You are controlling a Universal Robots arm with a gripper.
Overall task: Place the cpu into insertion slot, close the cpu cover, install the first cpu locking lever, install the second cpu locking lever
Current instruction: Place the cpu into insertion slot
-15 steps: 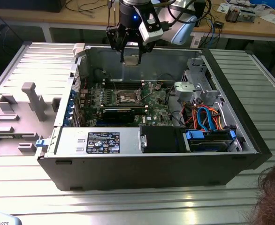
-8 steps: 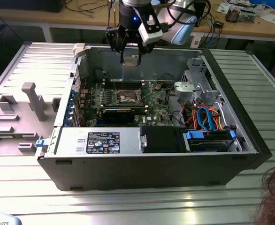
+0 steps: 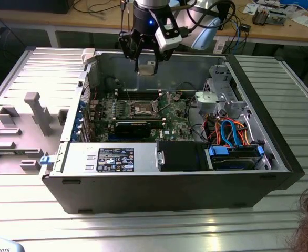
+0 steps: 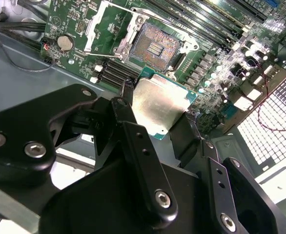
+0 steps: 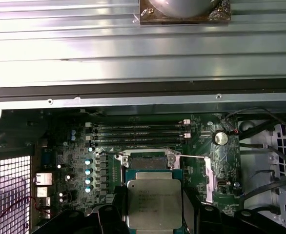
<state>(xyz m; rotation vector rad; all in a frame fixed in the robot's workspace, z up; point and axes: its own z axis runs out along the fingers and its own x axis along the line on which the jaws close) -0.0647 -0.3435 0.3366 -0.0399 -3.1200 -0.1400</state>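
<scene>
- The hand [image 4: 158, 114] is clamped on the cpu [image 4: 157, 95]. Its dark fingers [image 4: 133, 131] press on opposite edges, and the silver top faces the camera in the second wrist view.
- In the exterior view, hand and chip hang at the upper middle of the frame, above the open computer case [image 3: 170, 189] on the ribbed worktop [image 3: 280, 79] and well clear of the green board [image 3: 177, 113].
- Beyond the chip lies the insertion slot [image 4: 157, 46], bare, near the exterior frame's centre.
- The cpu cover [image 4: 109, 27] is swung open just beside it.
- Judging by this, the placing step is in hand. It calls for a level chip, edges squared to the socket, and a straight descent with no sliding across the contacts.
</scene>
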